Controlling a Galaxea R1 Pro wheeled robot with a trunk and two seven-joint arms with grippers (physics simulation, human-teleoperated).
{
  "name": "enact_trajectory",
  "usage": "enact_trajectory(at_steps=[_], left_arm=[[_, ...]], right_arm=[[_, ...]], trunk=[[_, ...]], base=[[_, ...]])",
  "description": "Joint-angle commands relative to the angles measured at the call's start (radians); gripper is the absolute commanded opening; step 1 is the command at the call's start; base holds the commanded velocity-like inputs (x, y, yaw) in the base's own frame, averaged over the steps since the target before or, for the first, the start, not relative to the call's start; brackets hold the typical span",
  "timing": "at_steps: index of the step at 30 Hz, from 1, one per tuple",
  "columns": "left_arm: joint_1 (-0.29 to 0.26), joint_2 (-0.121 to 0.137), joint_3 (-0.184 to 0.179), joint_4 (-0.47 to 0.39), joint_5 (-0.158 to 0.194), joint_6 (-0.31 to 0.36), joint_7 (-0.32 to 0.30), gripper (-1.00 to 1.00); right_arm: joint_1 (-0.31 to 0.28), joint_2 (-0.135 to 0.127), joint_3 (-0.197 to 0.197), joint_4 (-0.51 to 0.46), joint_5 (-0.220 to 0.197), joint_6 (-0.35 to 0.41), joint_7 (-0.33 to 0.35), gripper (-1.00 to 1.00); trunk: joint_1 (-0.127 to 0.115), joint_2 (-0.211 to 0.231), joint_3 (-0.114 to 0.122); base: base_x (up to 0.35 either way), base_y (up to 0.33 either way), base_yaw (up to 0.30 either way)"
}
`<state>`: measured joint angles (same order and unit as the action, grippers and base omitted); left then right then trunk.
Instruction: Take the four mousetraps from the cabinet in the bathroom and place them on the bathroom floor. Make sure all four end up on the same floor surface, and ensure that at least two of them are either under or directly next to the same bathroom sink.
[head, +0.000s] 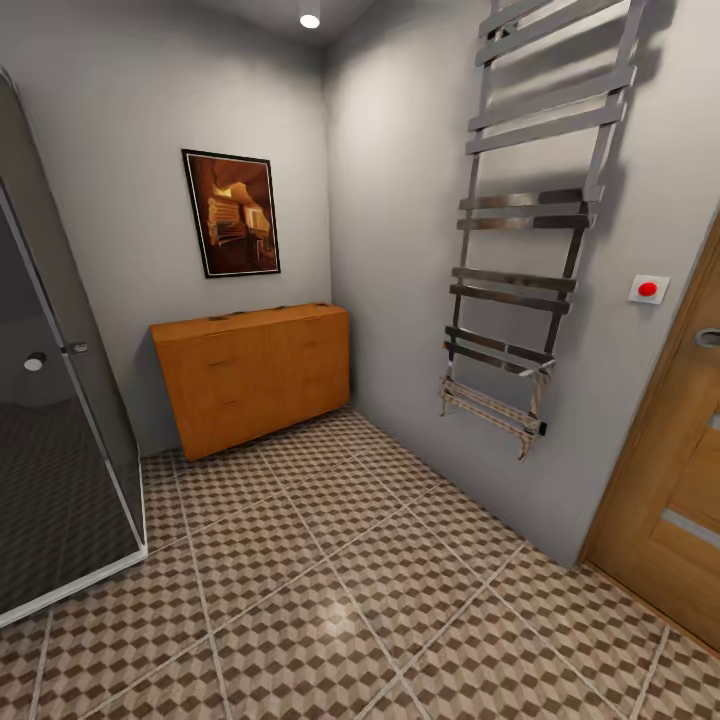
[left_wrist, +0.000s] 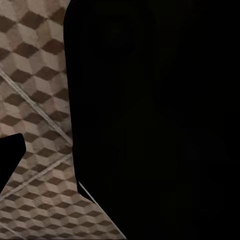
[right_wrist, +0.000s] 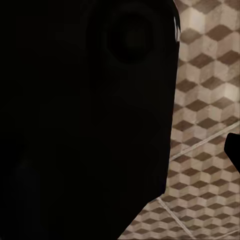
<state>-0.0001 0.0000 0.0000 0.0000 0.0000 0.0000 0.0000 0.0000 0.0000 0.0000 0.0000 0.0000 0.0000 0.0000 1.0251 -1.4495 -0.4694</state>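
The cabinet stands against the far wall, tiny dark things on its top. Open floor lies before it, shower left, door right. Dark bulk blocks both wrist views; whether either gripper is spread, I cannot tell.

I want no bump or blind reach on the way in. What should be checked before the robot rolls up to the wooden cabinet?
1. Cabinet in sight, against the far wall: ok.
2. Tiled bathroom floor free between here and the cabinet: ok.
3. Small dark items on the cabinet top; whether they are mousetraps: cannot tell.
4. Shower glass beside the path on the left, close to the cabinet: ok for now, mind it.
5. Gripper states, wrist views mostly dark: cannot tell.
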Motion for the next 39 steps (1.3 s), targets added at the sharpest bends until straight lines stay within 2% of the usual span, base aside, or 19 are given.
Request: enact_trajectory(at_steps=[1,7,13,23,28,33,39], left_arm=[[-0.002,0.001,0.000,-0.002,-0.004,-0.002,-0.001,1.00],[-0.001,0.002,-0.001,-0.003,-0.005,-0.002,0.000,1.00],[0.009,0.020,-0.003,-0.013,-0.004,-0.031,0.000,1.00],[0.009,0.028,-0.002,-0.036,-0.005,-0.087,0.000,1.00],[0.009,0.056,0.001,-0.065,-0.003,-0.113,0.001,1.00],[0.008,0.083,0.003,-0.093,-0.002,-0.106,0.004,1.00],[0.008,0.085,0.004,-0.126,-0.002,-0.079,0.006,1.00]], right_arm=[[-0.003,0.006,0.003,-0.006,0.005,0.000,-0.002,1.00],[-0.004,0.012,0.003,-0.010,0.004,-0.001,-0.003,1.00],[-0.012,0.041,0.003,-0.031,0.002,-0.029,-0.002,1.00],[-0.014,0.036,0.000,-0.052,0.003,-0.043,-0.002,1.00],[-0.014,0.034,0.000,-0.080,0.004,-0.062,-0.003,1.00],[-0.014,0.024,0.000,-0.108,0.006,-0.090,-0.007,1.00],[-0.014,0.018,-0.001,-0.142,0.006,-0.123,-0.034,1.00]], trunk=[[0.000,-0.001,-0.001],[0.000,-0.001,-0.001],[0.000,-0.001,-0.001],[0.000,-0.001,-0.001],[0.000,-0.001,-0.001],[0.000,-0.001,-0.001],[0.000,-0.001,-0.001]], base=[[0.000,0.000,0.000],[0.000,0.000,0.000],[0.000,0.000,0.000],[0.000,0.000,0.000],[0.000,0.000,0.000],[0.000,0.000,0.000],[0.000,0.000,0.000]])
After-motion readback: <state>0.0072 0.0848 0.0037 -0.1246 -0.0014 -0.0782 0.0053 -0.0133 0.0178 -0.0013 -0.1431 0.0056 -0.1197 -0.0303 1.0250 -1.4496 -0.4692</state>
